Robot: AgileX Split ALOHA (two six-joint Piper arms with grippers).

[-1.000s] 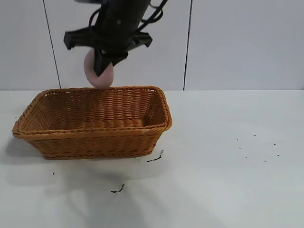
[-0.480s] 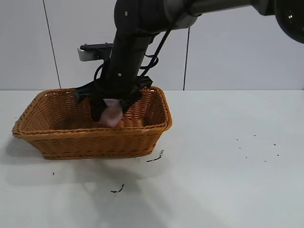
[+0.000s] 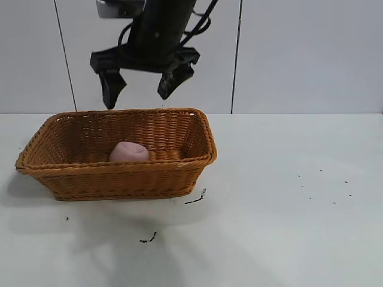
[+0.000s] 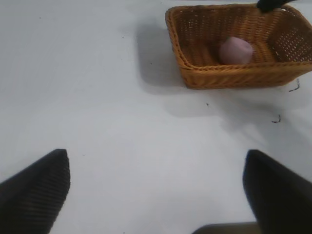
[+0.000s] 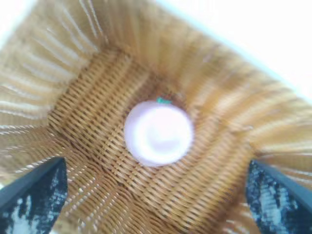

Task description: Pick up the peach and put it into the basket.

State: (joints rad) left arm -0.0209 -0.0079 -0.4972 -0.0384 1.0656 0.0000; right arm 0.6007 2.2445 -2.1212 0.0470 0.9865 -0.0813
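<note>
The right hand (image 3: 142, 79) is hanging released above the basket (image 3: 119, 177), its two dark fingers (image 3: 110, 87) spread wide and gripping nothing, with open air between them and the braided rim. Straight below it, the peach (image 3: 129, 152) is lying on the basket's woven floor, roughly mid-length and close to the near wall, whose rim is hiding the fruit's lower part in the exterior view. In the right wrist view the peach (image 5: 158, 133) is sitting between the two fingertips (image 5: 34, 195), well below them, with a tiny green speck at its edge.

The left hand (image 4: 156, 190) is hovering over bare desk (image 3: 287, 227) well apart from the basket (image 4: 214, 73), its ribbed dark fingers likewise parted and empty; from there the peach (image 4: 236, 50) is showing inside the basket.

The peach is dull pink, matte and lumpy-round. The basket is orange-brown wicker, rectangular, with flared sides. A few small dark specks (image 3: 195, 198) are lying on the pale desk just beside the basket's near corner, none of them touching it.
</note>
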